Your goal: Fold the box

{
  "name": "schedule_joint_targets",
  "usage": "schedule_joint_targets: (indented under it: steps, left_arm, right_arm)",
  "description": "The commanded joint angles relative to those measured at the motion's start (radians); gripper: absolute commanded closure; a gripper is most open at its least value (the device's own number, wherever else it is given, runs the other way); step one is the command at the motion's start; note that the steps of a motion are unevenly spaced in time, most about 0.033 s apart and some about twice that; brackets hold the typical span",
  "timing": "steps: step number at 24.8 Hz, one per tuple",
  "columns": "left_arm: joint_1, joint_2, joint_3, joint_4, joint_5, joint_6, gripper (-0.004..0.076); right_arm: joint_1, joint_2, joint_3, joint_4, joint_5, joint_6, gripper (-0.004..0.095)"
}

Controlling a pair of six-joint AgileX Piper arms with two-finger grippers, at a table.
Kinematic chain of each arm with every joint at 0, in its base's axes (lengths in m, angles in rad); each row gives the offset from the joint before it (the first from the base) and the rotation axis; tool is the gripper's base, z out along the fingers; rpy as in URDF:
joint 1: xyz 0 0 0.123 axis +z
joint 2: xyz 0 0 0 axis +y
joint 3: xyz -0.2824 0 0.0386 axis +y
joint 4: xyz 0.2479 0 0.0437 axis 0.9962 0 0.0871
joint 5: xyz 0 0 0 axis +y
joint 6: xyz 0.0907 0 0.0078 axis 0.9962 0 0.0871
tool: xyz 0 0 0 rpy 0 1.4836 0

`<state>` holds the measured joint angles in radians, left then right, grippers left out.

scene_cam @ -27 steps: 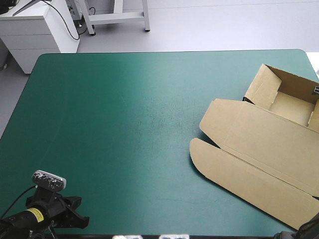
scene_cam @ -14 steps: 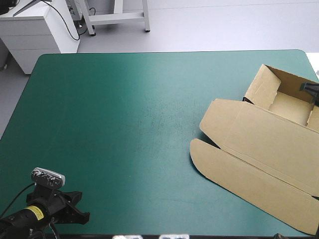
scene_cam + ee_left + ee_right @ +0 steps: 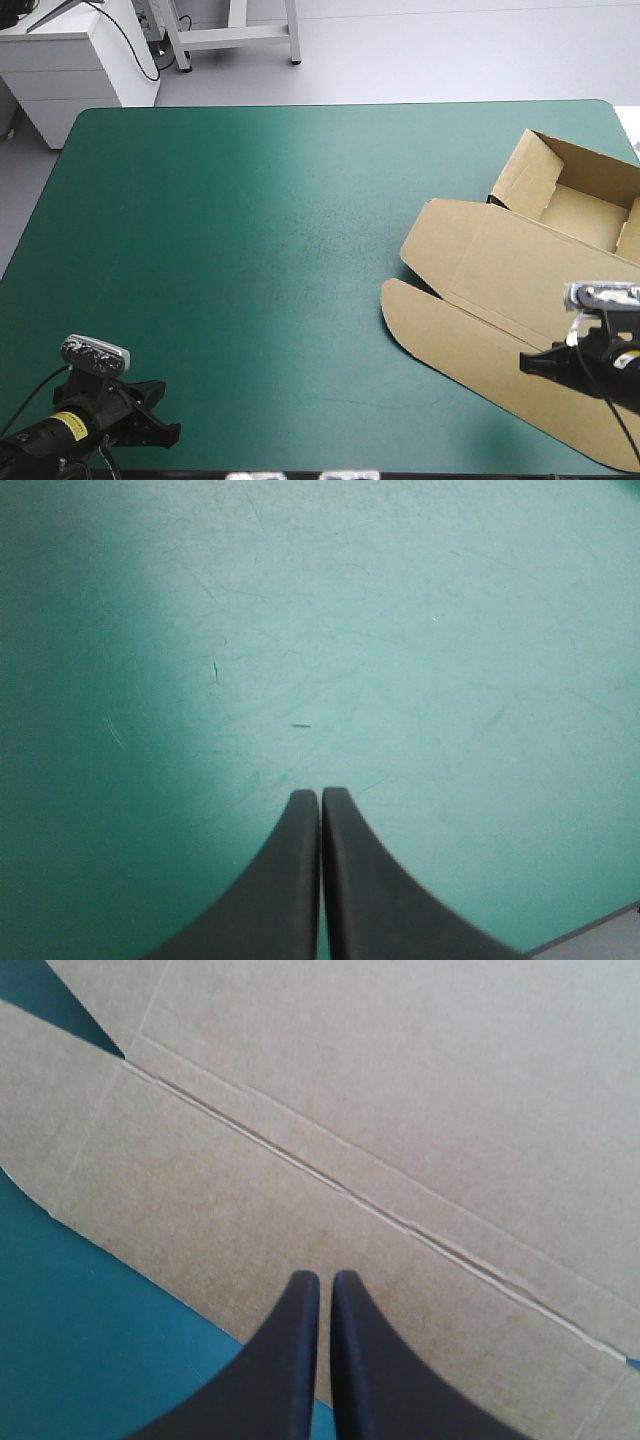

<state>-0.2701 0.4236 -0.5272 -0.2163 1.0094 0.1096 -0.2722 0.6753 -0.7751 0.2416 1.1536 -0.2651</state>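
Note:
The brown box [image 3: 505, 270] lies at the table's right side as an open tray with raised walls [image 3: 527, 170] toward the far right and its lid flat toward the front. My right gripper [image 3: 524, 362] hovers over the lid's front flap, shut and holding nothing. In the right wrist view the right gripper [image 3: 325, 1278] points across the brown board [image 3: 400, 1080], just short of a fold crease [image 3: 350, 1200]. My left gripper [image 3: 173, 432] sits at the front left corner, far from the box. Its wrist view shows the left gripper [image 3: 320, 795] shut over bare teal-green cover [image 3: 350, 630].
The teal-green cover [image 3: 250, 250] stretches from the box to the left edge. The table's front edge [image 3: 600, 935] shows close beside my left gripper. A white cabinet [image 3: 75, 60] stands beyond the far left corner.
The right arm has swung in from the right: just before, it showed at the tray's far right wall, and now it is over the lid's front flap. The left gripper has barely shifted.

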Motion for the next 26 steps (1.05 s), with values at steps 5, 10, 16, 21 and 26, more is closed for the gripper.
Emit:
schedule_joint_targets:
  steps: [5,10,16,21,26]
  left_arm:
    - [-0.002,0.01,-0.027,-0.026,-0.046,-0.004,0.0732]
    - [-0.002,0.01,-0.027,-0.026,-0.046,-0.004,0.0732]
    - [-0.002,0.01,-0.027,-0.026,-0.046,-0.004,0.0732]
    - [-0.002,0.01,-0.027,-0.026,-0.046,-0.004,0.0732]
    - [-0.002,0.01,-0.027,-0.026,-0.046,-0.004,0.0732]
  right_arm:
    - [0.003,-0.264,0.163,0.041,-0.111,-0.059,0.0883]
    - [0.003,-0.32,0.186,0.044,-0.115,-0.059,0.0883]
    - [0.003,-0.322,0.186,0.044,-0.107,-0.059,0.0883]
    - [0.003,-0.322,0.186,0.044,-0.083,-0.059,0.0885]
    - [0.003,-0.322,0.186,0.044,-0.069,-0.059,0.0885]
